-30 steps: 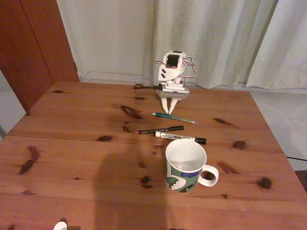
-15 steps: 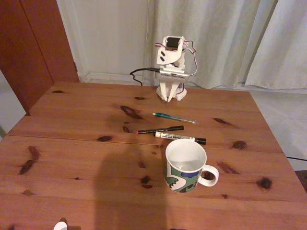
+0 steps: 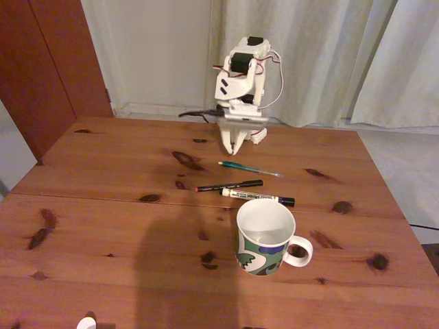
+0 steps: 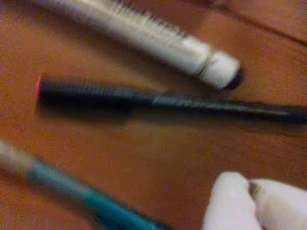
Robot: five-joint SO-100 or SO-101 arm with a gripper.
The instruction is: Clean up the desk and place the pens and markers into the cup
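I see the white two-finger jaws clenched on nothing, hanging at the far side of the reddish-brown pine surface | slim teal-green marker lies just nearer, long axis left-right | patterned white ceramic cup nearest, empty.

The arm stands folded, its closed jaws pointing downward.

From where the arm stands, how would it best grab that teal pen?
Probably at mid-barrel, from straight above, fingers either side. The teal pen lies flat on the desk, apart from the black pen, nearest the gripper, which looks shut and should open first.
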